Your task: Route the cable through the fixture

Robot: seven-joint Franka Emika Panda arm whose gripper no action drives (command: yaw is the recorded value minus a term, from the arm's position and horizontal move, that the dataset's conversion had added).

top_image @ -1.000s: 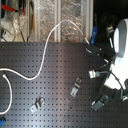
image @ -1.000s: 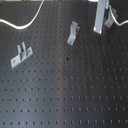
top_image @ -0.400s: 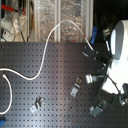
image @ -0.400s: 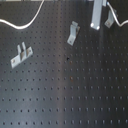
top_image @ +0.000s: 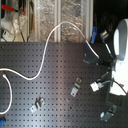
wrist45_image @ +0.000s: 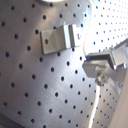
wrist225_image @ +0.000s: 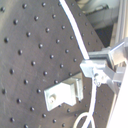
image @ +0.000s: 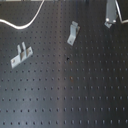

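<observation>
Dark perforated board [image: 75,95] carrying three grey brackets [image: 73,33] well apart, plus white cable [top_image: 45,55] curving away from the jaws

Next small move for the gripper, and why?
Probably ease the gripper sideways toward the fixture. In the second wrist view the cable seems pinched in the gripper and runs past beside the fixture, apart from it and not yet in it. A short shift should line the cable up with the fixture.
</observation>
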